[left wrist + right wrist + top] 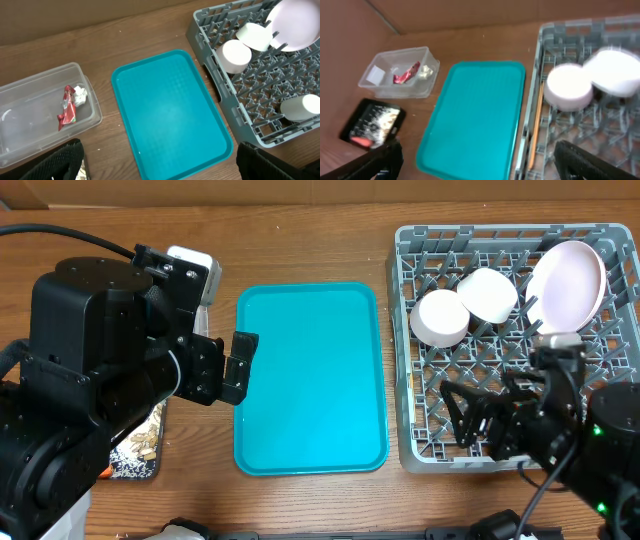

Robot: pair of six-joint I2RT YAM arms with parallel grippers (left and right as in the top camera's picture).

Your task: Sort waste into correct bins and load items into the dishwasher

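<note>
Both claws stand wide open and hold nothing: left claw (228, 368) at the edge of the teal tray (310, 380), right claw (475, 420) over the rack (420, 448). The wrapper (68, 104) lies in the clear tub (93, 110); plate (568, 280), bowls (441, 317) and chopsticks (536, 125) sit in the rack. Sorting seems finished; next, I think, the arms only need to draw away.

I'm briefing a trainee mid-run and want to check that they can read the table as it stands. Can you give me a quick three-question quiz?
1. True or false: the teal tray carries dishes.
2. How many white dishes sit in the dish rack?
3. The red wrapper lies in: A) the dish rack B) the clear tub C) the teal tray.
Key: 1 false; 2 four; 3 B.
</note>
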